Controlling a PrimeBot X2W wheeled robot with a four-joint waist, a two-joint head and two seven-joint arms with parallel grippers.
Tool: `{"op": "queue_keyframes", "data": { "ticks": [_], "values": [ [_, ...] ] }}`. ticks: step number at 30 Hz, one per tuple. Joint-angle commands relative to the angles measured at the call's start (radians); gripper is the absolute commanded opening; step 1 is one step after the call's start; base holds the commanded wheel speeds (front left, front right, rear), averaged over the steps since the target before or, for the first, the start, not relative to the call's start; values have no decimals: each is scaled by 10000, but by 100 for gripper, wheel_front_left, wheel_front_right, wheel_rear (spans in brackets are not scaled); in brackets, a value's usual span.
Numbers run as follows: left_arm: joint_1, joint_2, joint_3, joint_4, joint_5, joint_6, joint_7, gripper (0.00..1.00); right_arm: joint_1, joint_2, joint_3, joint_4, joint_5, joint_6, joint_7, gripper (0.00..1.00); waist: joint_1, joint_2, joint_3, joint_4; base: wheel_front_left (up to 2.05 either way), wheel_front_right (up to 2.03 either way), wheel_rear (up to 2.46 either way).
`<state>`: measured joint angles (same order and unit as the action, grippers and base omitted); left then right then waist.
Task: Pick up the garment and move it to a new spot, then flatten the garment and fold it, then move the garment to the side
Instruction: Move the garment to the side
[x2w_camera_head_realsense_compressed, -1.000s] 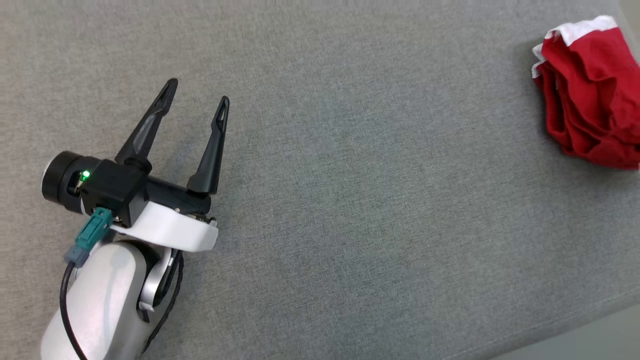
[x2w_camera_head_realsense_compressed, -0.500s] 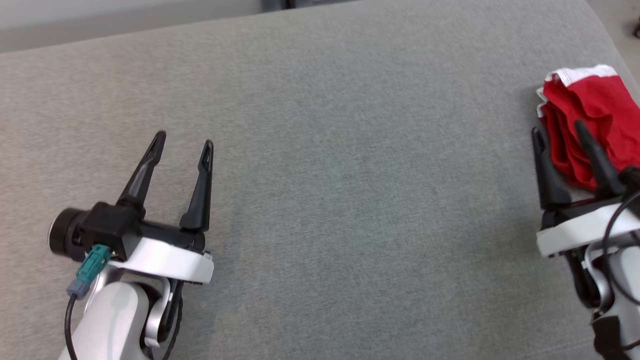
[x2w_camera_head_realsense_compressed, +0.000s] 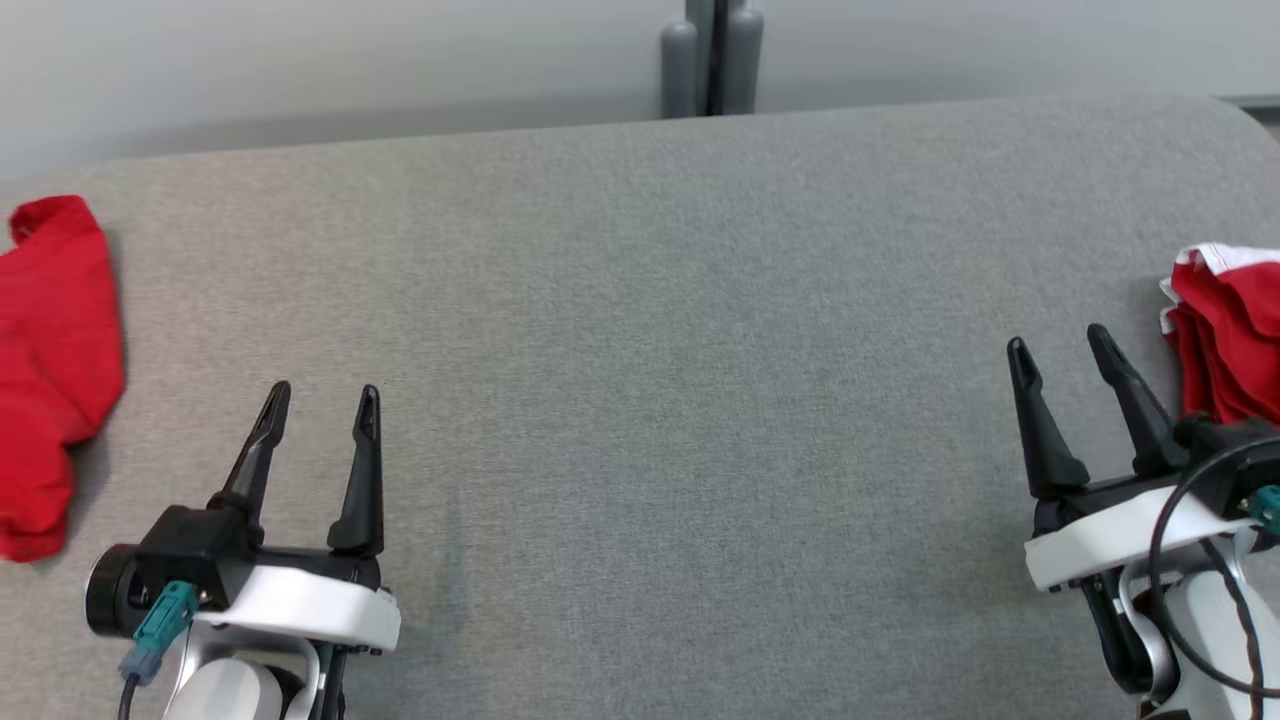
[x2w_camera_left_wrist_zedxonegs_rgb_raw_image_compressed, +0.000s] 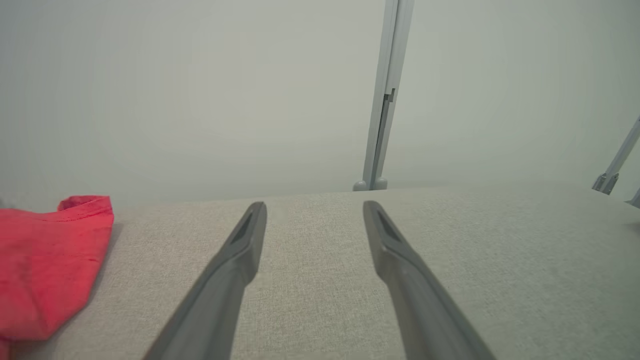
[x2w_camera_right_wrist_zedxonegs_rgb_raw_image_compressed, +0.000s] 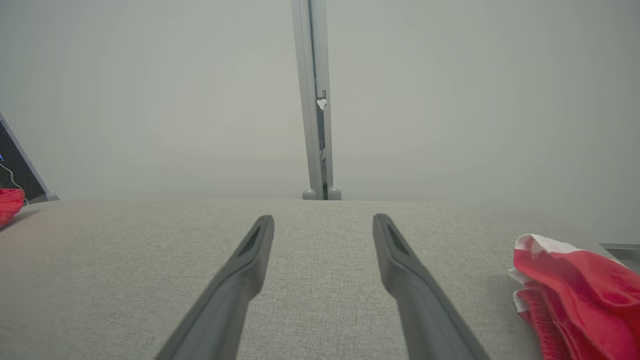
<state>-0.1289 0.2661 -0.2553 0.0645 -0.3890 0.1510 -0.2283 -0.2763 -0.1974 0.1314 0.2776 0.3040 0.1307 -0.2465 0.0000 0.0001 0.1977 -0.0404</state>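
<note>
Grey woven fabric covers the work surface (x2w_camera_head_realsense_compressed: 640, 350), with a pale wall (x2w_camera_head_realsense_compressed: 300, 60) and a grey post (x2w_camera_head_realsense_compressed: 712, 60) behind. The garment (x2w_camera_head_realsense_compressed: 1225, 340) lies bunched at the right edge, just beside the right gripper (x2w_camera_head_realsense_compressed: 1057, 339). The head view's border cuts it off, and white trim shows along its top. A second red cloth (x2w_camera_head_realsense_compressed: 55, 350) at far left is also cropped. The left gripper (x2w_camera_head_realsense_compressed: 324, 392) and the right one both hold their fingers apart, gripping nothing.

Crumpled red-and-white garment (x2w_camera_head_realsense_compressed: 1230, 330) at robot's far right
</note>
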Motion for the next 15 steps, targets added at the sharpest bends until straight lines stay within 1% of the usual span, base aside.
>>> {"op": "queue_keyframes", "data": {
  "ticks": [1, 11, 15],
  "values": [
    [131, 54, 70, -24, -73, 39, -34, 100, 200, 16, -68, -66, -84, 2, 67, 100, 0, -1, -304, 251, 0, 0, 0],
    [1028, 188, 11, -102, -233, 135, 69, 100, 1373, 293, -577, -642, -404, 2, 541, 100, 0, -1, -1276, 452, 0, 0, 0],
    [1313, 291, 42, -164, -328, 89, 106, 100, 1871, 343, -768, -980, -451, 2, 792, 100, 0, -1, -1627, 446, 0, 0, 0]
  ]
}}
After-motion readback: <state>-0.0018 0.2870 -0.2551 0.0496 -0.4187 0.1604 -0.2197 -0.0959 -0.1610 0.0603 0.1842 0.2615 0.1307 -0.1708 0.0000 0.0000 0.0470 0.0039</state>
